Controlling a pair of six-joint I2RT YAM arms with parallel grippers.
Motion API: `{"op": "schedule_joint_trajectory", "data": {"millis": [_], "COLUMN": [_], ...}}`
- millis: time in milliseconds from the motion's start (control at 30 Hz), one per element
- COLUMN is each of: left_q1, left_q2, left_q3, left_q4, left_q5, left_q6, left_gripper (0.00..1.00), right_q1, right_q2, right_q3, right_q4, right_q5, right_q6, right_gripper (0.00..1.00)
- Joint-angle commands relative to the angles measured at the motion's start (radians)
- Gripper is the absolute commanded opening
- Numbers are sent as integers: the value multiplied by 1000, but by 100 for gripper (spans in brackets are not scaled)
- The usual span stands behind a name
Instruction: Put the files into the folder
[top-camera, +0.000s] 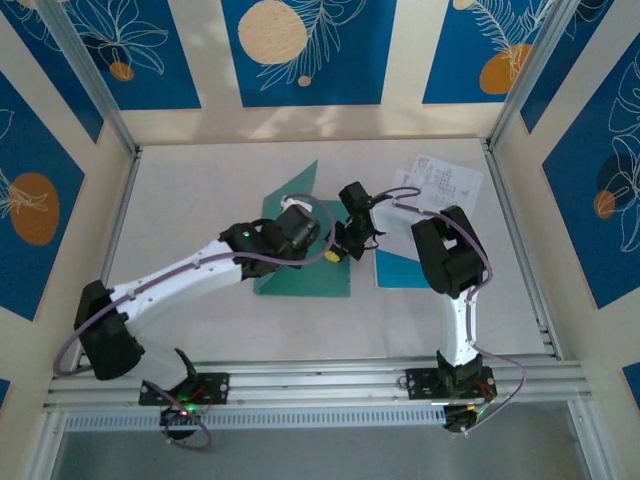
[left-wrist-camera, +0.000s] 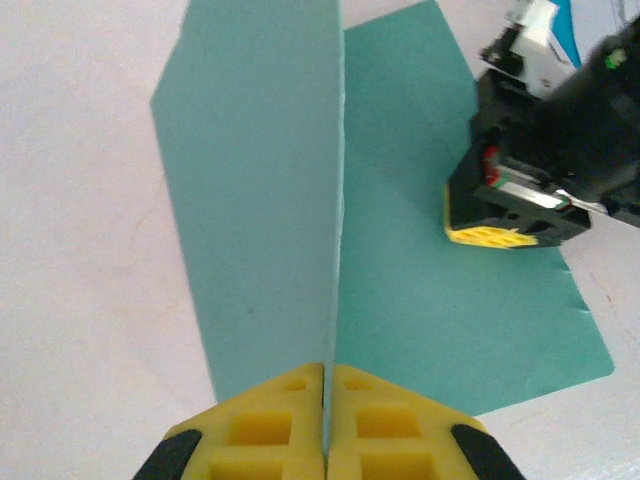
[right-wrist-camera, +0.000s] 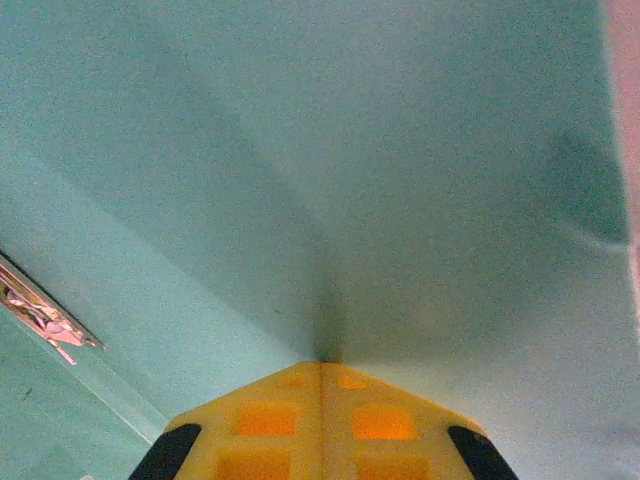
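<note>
The teal-green folder lies open mid-table. Its upper leaf stands upright, edge-on between the yellow fingertips of my left gripper, which is shut on it. In the top view that gripper is over the folder's left part. My right gripper is shut, its yellow tips pressed down on the flat lower leaf near that leaf's right edge; the leaf is pinched between them. The files lie to the right of the folder: a printed white sheet and a bright cyan-blue sheet.
A small metal clip glints at the left of the right wrist view. Aluminium frame posts and patterned blue walls enclose the table. The rail with both arm bases runs along the near edge.
</note>
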Motion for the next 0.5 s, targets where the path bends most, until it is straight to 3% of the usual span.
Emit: {"op": "schedule_joint_trajectory", "data": {"millis": [0,233,467], "left_q1": [42,119,311], "left_q2": [-80,-208,-322], "left_q3": [-39,-89,-144], "left_q4": [-55,-178,-316], "left_q5": [0,-36,-3], "left_q6": [-94,-240,-336], "left_gripper": [0,0,0], "right_q1": [-12,-22,-24], "right_q2": [21,34,37], "right_q3": [-28,-36,-24], "right_q4": [-98,-146,-166], "right_q5": [32,53,48], "right_q6": [-7,-14,-20], "right_gripper": [0,0,0]}}
